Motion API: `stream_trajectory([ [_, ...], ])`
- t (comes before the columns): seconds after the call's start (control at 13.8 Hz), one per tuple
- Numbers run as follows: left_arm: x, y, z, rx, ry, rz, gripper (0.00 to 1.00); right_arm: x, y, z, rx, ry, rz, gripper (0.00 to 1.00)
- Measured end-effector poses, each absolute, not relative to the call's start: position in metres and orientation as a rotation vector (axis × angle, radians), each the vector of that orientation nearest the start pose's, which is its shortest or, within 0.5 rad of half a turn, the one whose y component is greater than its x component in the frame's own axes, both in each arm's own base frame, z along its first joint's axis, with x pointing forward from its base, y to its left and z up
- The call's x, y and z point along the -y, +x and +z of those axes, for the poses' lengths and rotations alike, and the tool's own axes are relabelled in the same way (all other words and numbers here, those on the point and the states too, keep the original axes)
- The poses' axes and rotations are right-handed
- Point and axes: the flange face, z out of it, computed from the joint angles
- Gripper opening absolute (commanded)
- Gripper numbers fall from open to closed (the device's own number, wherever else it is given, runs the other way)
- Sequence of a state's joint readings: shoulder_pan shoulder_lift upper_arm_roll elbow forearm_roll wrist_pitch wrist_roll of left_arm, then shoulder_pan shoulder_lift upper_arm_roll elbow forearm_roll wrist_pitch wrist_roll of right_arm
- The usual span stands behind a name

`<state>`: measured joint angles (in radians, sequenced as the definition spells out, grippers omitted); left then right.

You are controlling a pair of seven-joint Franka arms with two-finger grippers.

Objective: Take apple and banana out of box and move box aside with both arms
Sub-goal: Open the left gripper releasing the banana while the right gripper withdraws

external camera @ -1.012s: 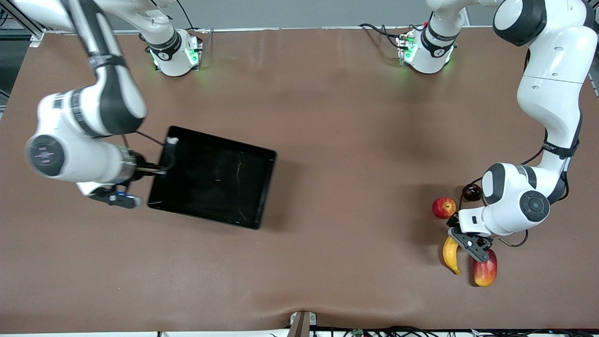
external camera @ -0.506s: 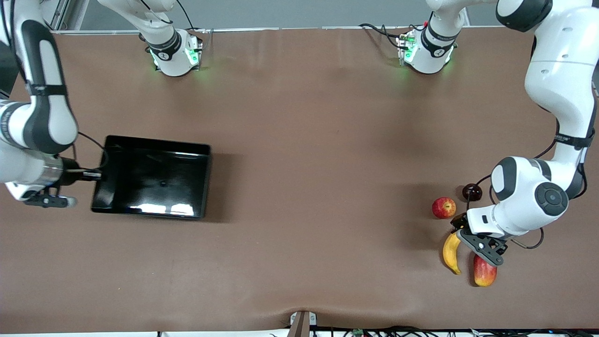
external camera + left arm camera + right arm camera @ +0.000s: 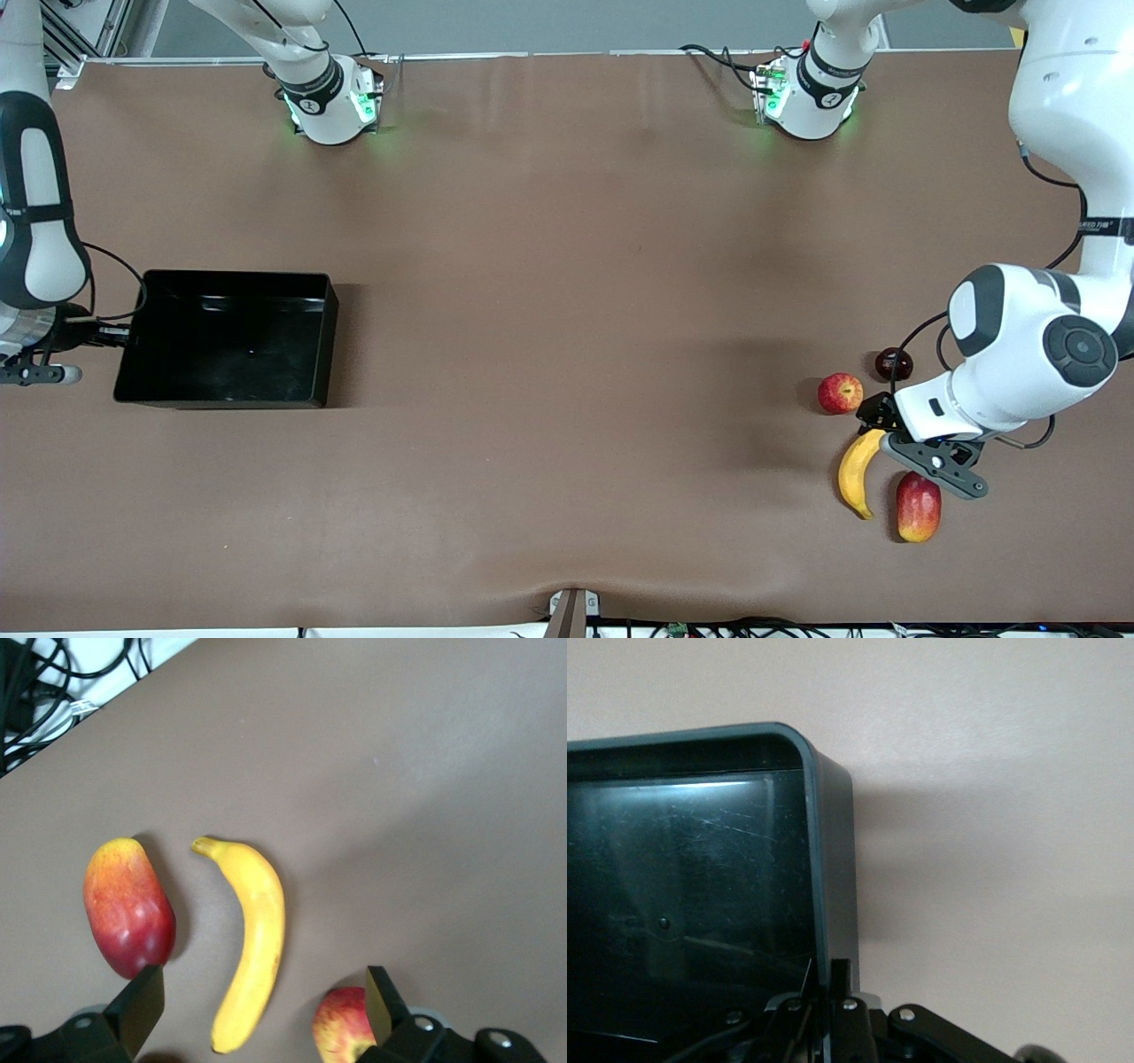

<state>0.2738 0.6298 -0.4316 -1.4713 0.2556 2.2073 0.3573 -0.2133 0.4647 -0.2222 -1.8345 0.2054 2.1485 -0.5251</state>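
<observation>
box (image 3: 232, 338), black and empty, sits on the table (image 3: 567, 266) at the right arm's end, apparently carried aside. the right end effector (image 3: 826, 992) is clamped shut on the box's wall at the side toward the table's edge. banana (image 3: 858, 471) and apple (image 3: 840, 392) lie on the table at the left arm's end, well apart from the box, likely set out already. the left end effector (image 3: 257, 1001) hovers over the banana, spread wide and holding nothing.

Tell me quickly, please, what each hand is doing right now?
Left hand: open, over the banana.
Right hand: shut on the box wall.
</observation>
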Motion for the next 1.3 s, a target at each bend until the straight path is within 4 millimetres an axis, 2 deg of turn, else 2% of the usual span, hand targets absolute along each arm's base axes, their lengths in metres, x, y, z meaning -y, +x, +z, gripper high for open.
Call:
stream_trajectory([
  [0.07,0.053,0.721,0.361,-0.800,-3.040,-0.260,1.00,0.250,0.578,0.266,-0.022,-3.017,0.128,0.19],
  [0.14,0.059,0.718,0.370,-0.737,-3.060,-0.247,1.00,0.252,0.578,0.261,-0.024,-3.018,0.132,0.83],
  [0.22,0.065,0.715,0.377,-0.680,-3.079,-0.233,1.00,0.253,0.576,0.256,-0.029,-3.017,0.141,1.00],
  [0.58,0.089,0.704,0.395,-0.534,-3.130,-0.163,1.00,0.252,0.578,0.253,-0.019,-3.013,0.149,1.00],
  [0.72,0.095,0.699,0.409,-0.476,-3.138,-0.145,1.00,0.242,0.586,0.264,0.022,-3.007,0.135,1.00],
  [0.8,0.097,0.696,0.417,-0.453,-3.136,-0.132,1.00,0.232,0.593,0.277,0.056,-3.008,0.110,1.00],
  [0.87,0.098,0.693,0.425,-0.441,-3.130,-0.119,1.00,0.218,0.602,0.295,0.104,-3.010,0.068,1.00],
  [1.01,0.097,0.686,0.440,-0.430,-3.115,-0.093,1.00,0.190,0.618,0.345,0.196,-3.015,-0.045,1.00],
  [1.23,0.097,0.676,0.461,-0.402,-3.097,-0.075,1.00,0.175,0.621,0.437,0.265,-3.032,-0.258,1.00],
  [1.3,0.097,0.674,0.466,-0.398,-3.093,-0.076,1.00,0.164,0.617,0.470,0.299,-3.029,-0.320,1.00],
])
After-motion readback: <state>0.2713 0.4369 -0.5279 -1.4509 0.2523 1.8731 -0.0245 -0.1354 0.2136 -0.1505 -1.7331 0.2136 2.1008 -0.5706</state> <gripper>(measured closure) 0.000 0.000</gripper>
